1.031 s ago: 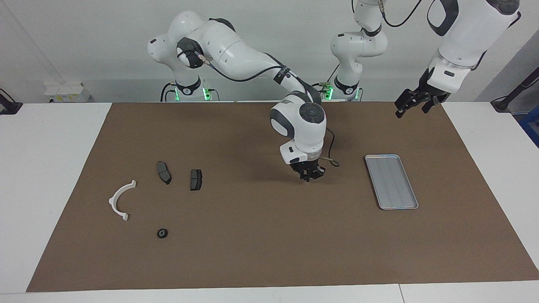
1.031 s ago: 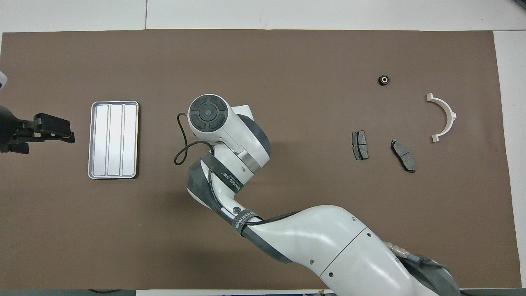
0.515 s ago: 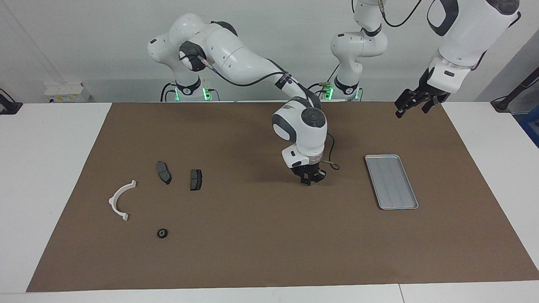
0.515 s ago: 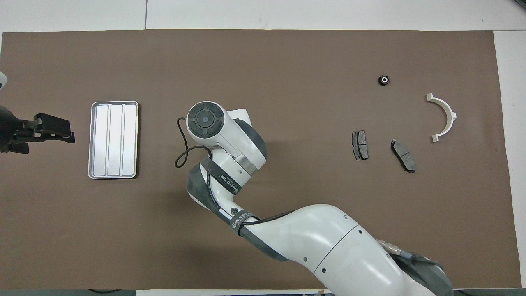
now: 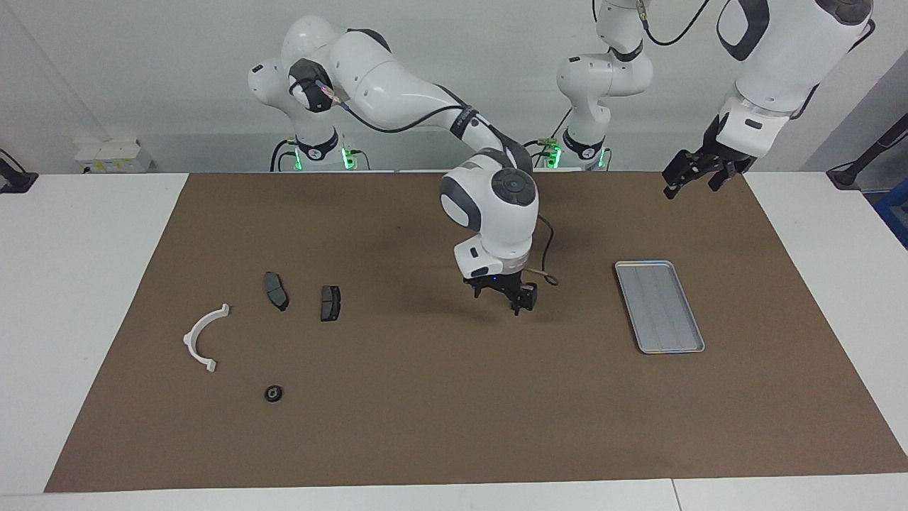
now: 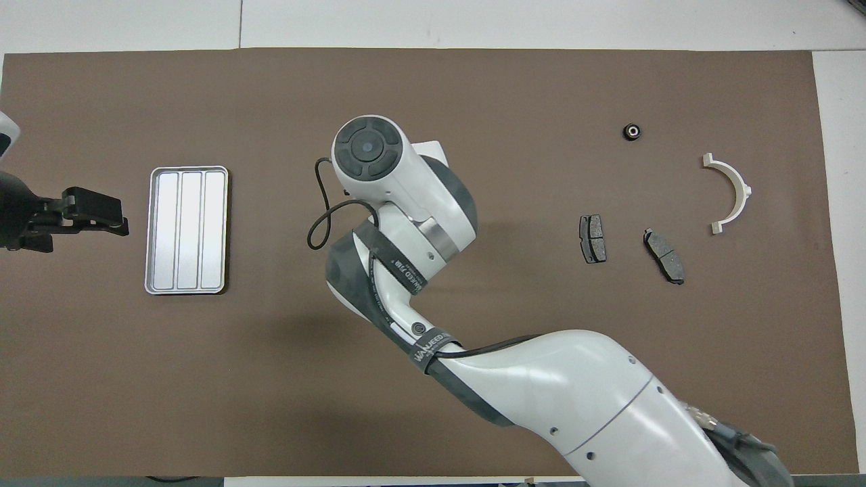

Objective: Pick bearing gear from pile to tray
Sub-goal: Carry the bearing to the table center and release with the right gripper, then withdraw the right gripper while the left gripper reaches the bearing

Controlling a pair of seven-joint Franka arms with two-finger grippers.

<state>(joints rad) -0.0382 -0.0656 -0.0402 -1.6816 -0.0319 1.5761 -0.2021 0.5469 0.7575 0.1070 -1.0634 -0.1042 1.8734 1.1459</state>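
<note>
The bearing gear (image 5: 274, 392) (image 6: 632, 131), a small black round piece, lies on the brown mat at the pile's edge farthest from the robots. The pile also holds a white curved arc (image 5: 202, 337) (image 6: 734, 193) and two dark brake pads (image 5: 275, 289) (image 5: 330, 302). The silver tray (image 5: 660, 305) (image 6: 187, 230) lies toward the left arm's end with nothing in it. My right gripper (image 5: 499, 299) hangs open and holds nothing, low over the middle of the mat between pile and tray. In the overhead view its own wrist hides it. My left gripper (image 5: 691, 174) (image 6: 95, 213) waits raised near the tray, open.
The brown mat (image 5: 425, 426) covers most of the white table. The right arm's long forearm (image 6: 541, 392) stretches over the mat's near part. A thin black cable (image 5: 546, 273) loops off the right wrist.
The right gripper has gone from shut to open and has shifted a little toward the pile's end of the table. The left arm has hardly moved.
</note>
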